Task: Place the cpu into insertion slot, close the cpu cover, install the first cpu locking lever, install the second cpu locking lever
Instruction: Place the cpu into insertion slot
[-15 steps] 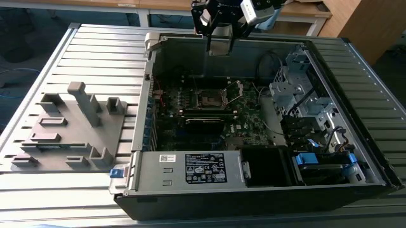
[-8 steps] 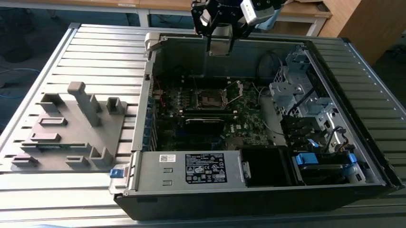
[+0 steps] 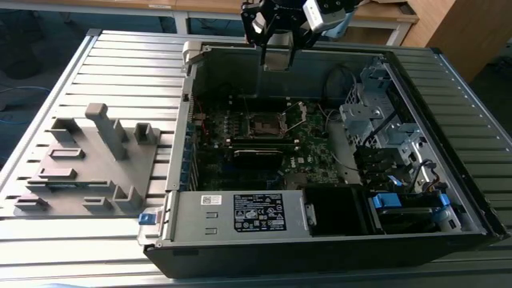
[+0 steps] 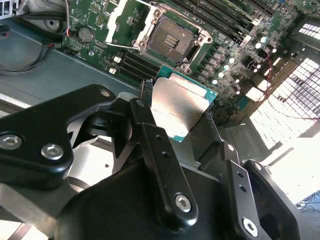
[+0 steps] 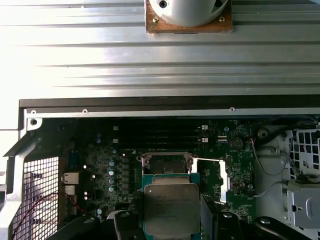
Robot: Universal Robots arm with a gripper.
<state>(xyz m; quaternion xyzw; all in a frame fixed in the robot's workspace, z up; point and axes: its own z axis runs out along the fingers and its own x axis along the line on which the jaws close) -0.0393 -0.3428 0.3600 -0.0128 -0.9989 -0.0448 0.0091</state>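
The arm's jaws are closing on the cpu (image 3: 276, 59) from two opposite edges, so they are standing only as far apart as the chip is wide. They are holding it with its dull silver top facing the cameras in both wrist views (image 4: 181, 107) (image 5: 171, 207), and a thin green border is showing around the metal. In the exterior view the chip is hanging in the air over the far side of the open computer case (image 3: 320, 246), clear of the motherboard (image 3: 240, 171) below it and touching nothing but the jaws.

The insertion slot (image 3: 264, 125) is lying bare on the board, its dark square of contacts showing in both wrist views (image 4: 172, 40) (image 5: 166, 164). The cpu cover (image 3: 298, 115) is standing swung up off the slot, on the exterior view's right side of it, its shiny frame catching the light (image 4: 111, 22) (image 5: 223, 175).

The case is lying on its side on a slatted metal tabletop (image 3: 120, 66), with a grey power supply (image 3: 240, 213) sitting along its near wall. A grey fixture tray (image 3: 88, 174) is resting on the tabletop on the exterior view's left, just beside the case
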